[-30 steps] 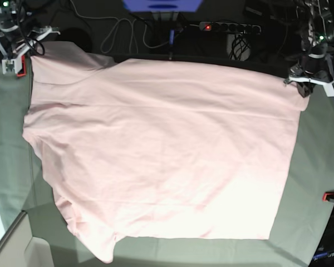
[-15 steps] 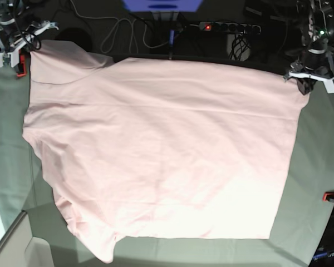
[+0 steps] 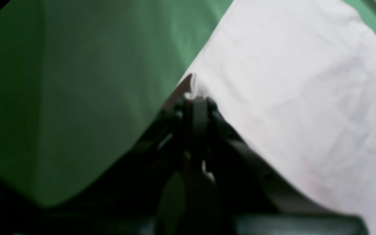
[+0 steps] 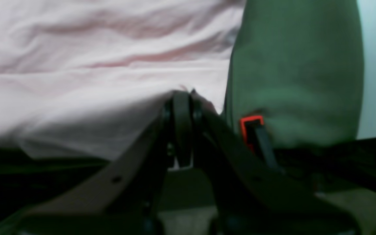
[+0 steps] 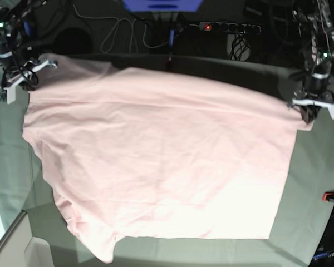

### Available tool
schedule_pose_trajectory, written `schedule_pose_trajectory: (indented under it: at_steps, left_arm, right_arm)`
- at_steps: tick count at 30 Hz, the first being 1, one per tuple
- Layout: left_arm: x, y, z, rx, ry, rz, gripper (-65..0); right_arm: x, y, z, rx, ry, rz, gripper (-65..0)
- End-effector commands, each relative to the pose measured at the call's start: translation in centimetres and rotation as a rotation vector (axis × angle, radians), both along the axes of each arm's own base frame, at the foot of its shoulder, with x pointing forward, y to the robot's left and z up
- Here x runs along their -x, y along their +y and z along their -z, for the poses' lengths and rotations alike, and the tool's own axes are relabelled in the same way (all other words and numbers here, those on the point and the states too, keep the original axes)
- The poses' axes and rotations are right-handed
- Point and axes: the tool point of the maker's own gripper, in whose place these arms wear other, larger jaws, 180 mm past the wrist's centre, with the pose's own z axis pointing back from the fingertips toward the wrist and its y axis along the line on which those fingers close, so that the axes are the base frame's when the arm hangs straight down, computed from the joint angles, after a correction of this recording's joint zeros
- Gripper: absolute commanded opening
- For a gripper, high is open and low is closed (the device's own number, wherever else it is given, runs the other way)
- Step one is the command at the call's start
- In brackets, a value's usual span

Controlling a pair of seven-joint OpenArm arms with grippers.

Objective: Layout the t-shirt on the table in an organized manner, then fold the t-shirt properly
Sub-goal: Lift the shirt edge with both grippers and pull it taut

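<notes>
The pale pink t-shirt (image 5: 167, 156) lies spread over the grey-green table (image 5: 317, 167), plain side up, with no print showing. My left gripper (image 5: 310, 111) is shut on the shirt's far right corner; the left wrist view shows its closed fingers (image 3: 196, 98) pinching the t-shirt (image 3: 289, 81) cloth. My right gripper (image 5: 26, 77) is shut on the far left corner, and in the right wrist view the closed fingers (image 4: 183, 94) grip the edge of the t-shirt (image 4: 93, 65). Between the two grips the far edge bows up and away.
A red-orange clamp (image 5: 331, 196) sits on the table's right edge, and another clamp (image 4: 251, 122) is just beside my right gripper. Behind the table lie a power strip (image 5: 229, 26) and loose cables (image 5: 122, 30). A pale box corner (image 5: 11, 245) is at the lower left.
Both grippers have moved toward the near side of the table, still holding the far corners. The shirt's far edge has come along with them and now bows.
</notes>
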Motion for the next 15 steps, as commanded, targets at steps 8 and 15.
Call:
schedule_pose_trajectory:
  at_steps: [8, 15]
  left_arm:
    - [-3.5, 0.8, -2.9, -0.02, -0.108, -0.007, -65.0]
    - [-5.4, 1.9, -0.7, 0.025, -0.079, -0.054, -65.0]
  right_arm:
    - [-4.9, -1.4, -0.4, 0.052, -0.038, 0.026, -65.0]
    - [-8.0, -1.6, 0.8, 0.027, -0.029, 0.014, -65.0]
